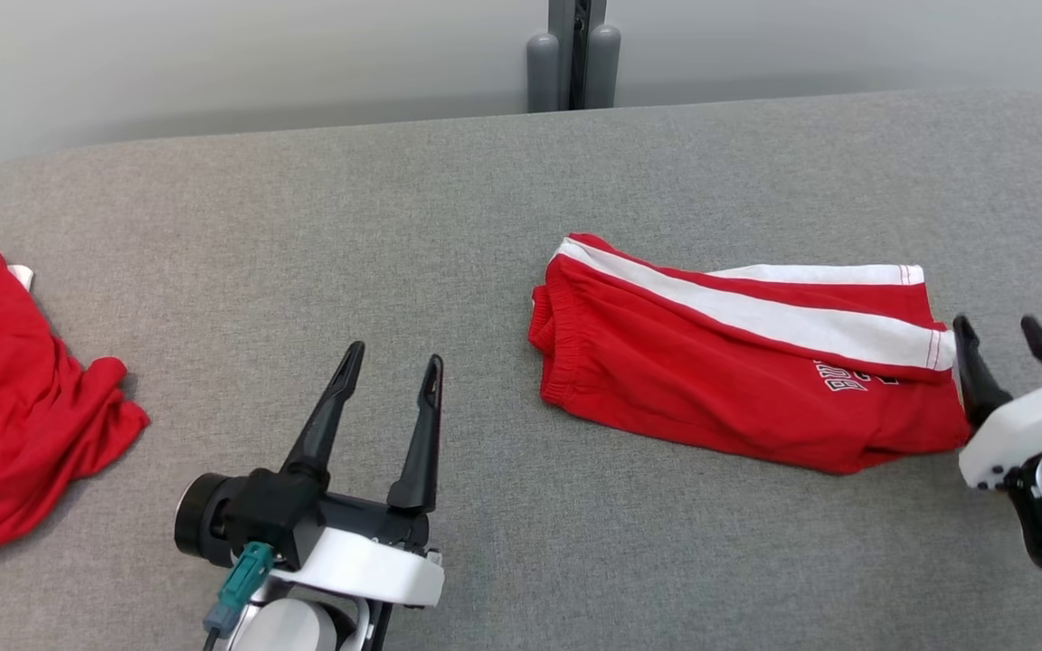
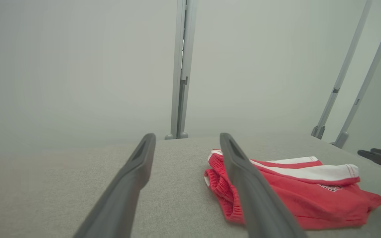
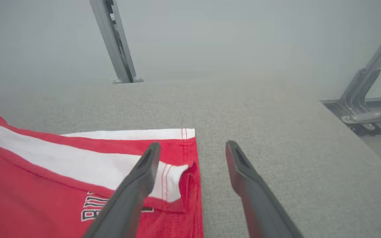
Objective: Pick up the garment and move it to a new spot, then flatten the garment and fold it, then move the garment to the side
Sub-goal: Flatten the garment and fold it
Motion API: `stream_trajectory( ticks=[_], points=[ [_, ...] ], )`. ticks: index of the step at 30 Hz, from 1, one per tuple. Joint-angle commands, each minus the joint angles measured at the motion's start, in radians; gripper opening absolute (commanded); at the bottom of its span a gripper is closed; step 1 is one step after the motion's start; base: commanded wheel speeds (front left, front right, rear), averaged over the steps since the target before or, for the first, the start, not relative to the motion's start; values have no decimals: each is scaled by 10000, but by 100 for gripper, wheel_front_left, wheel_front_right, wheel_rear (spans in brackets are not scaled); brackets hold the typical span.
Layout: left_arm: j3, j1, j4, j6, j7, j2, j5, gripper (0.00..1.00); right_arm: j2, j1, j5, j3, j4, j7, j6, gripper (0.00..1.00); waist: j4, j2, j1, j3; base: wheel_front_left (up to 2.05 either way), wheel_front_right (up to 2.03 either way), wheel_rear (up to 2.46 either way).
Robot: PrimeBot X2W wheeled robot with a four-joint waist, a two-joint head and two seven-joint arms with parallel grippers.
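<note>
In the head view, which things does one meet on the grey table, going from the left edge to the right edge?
crumpled red cloth → left gripper, open → folded red shorts with white stripes → right gripper, open beside the shorts' right end

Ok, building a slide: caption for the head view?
Folded red shorts lie on the grey table between the open left gripper and open right gripper.

The right end effector (image 3: 193,147) is standing with its two fingers (image 3: 134,188) spread wide, gripping nothing. The folded red garment (image 3: 45,191) with white stripes is lying on the grey bench (image 3: 260,109). One finger is crossing the garment's hem corner, and the other is hanging over bare bench just beside the garment. A grey post (image 3: 114,43) is rising beyond the garment.
</note>
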Motion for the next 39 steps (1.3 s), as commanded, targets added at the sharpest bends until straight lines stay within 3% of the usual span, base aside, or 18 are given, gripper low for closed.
stream_trajectory(
  ticks=[1, 10, 17, 25, 33, 34, 35, 36, 39],
  points=[
    [105, 41, 34, 77, -11, 37, -46, 100, 46, -4, -565, -365, -374, -55, 1, 100, -30, -1, 0, -59, 0, 0, 0],
    [324, 24, 110, 144, -11, 36, -284, 100, 1575, 1618, -3713, -2019, -3640, -58, 1, 100, -80, -1, 0, -488, 0, 0, 0],
    [158, 186, 299, -9, -11, 37, -433, 100, 2480, 3065, -4718, -2269, -5165, -57, 0, 100, -106, -1, 0, -760, 0, 0, 0],
    [-12, 349, 497, 26, -11, 37, -627, 100, 2943, 4382, -4846, -2721, -5533, -57, 1, 100, -78, -1, 0, -983, 0, 0, 0],
    [-115, 207, 538, 51, -11, 37, -694, 100, 2867, 4144, -4825, -3155, -5269, -58, 0, 100, 23, -1, 0, -854, 0, 0, 0],
    [-122, 170, 533, 53, -11, 37, -697, 100, 2841, 4053, -4776, -3211, -5164, -58, 0, 67, 43, -1, 0, -817, 0, 0, 0],
    [-132, 131, 527, 50, -11, 37, -694, 100, 2775, 3949, -4746, -3240, -4944, -58, 0, 6, 70, -1, 0, -770, 0, 0, 0],
    [-142, 88, 520, 50, -11, 37, -700, 100, 2688, 3820, -4744, -3294, -4742, -58, 1, 0, 99, -1, 0, -714, 0, 0, 0],
    [-207, -42, 498, 48, -11, 37, -718, 100, 2459, 3273, -4650, -3476, -3859, -58, 0, 0, 189, -1, 0, -532, 0, 0, 0]
  ],
)
